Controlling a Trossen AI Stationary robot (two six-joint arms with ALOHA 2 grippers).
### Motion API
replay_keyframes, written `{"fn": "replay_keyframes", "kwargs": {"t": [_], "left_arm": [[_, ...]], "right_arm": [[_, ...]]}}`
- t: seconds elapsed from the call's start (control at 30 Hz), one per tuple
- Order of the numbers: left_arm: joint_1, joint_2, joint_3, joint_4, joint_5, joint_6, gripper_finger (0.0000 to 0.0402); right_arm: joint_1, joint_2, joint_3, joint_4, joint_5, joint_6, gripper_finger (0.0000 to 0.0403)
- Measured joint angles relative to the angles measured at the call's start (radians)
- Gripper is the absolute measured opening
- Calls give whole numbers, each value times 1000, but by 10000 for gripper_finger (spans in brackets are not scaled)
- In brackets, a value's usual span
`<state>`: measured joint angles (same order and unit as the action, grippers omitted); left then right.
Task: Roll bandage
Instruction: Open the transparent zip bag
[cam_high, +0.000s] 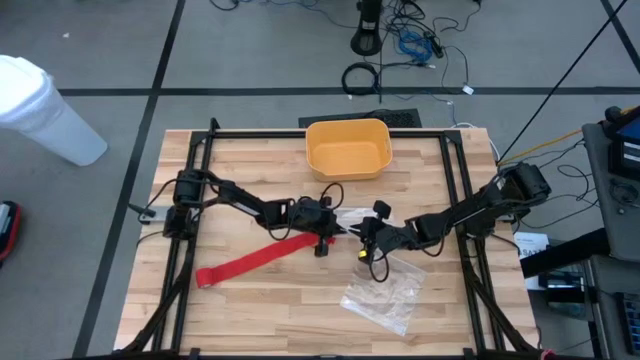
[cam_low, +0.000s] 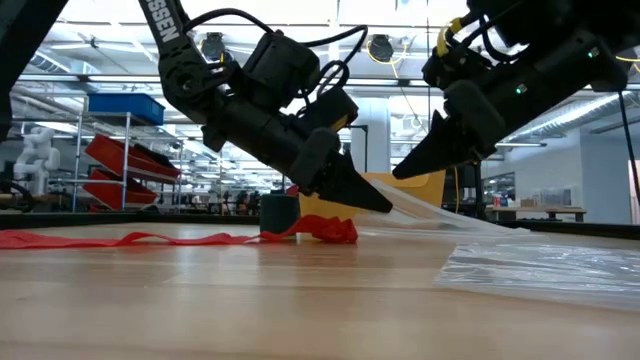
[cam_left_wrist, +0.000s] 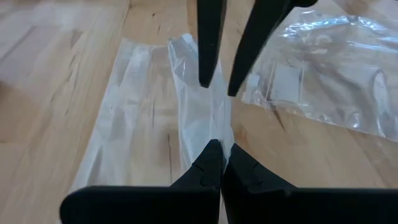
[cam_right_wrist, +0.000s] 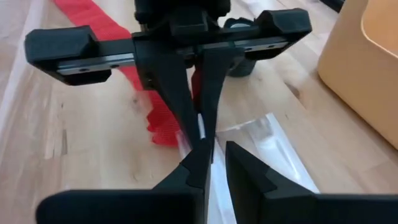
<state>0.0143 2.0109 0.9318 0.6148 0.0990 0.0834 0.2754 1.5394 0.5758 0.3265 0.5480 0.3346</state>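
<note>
Table: my wooden butcher-block table (cam_high: 250, 310).
Far centre: yellow plastic bin (cam_high: 348, 148).
Left of centre: red bandage (cam_high: 255, 262), lying flat, running diagonally.
Near right: clear crinkled plastic bag (cam_high: 385, 297).

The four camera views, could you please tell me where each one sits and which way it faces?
High view: overhead, straight down on table; both arms, red bandage, clear plastic bag.
Low view: tabletop height, level toward room; both arms descend.
Left wrist view: past the shut left gripper pinching a clear plastic wrapper, facing the right gripper.
Right wrist view: opposite direction, bandage behind.
Shared: the wrist views show each other's gripper.
</note>
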Motion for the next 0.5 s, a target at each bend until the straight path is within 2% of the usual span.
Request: {"fn": "replay_keyframes", "kwargs": {"t": [0.3, 0.4, 0.5], "left_arm": [[-2, 77, 0, 28, -2, -3, 0], [-2, 110, 2, 89, -2, -41, 0], [-2, 146, 4, 153, -1, -60, 0]], "right_arm": [[-10, 0, 0, 0, -55, 13, 13], [-10, 0, 0, -6, -59, 32, 9], [-14, 0, 0, -26, -122, 51, 5]]}}
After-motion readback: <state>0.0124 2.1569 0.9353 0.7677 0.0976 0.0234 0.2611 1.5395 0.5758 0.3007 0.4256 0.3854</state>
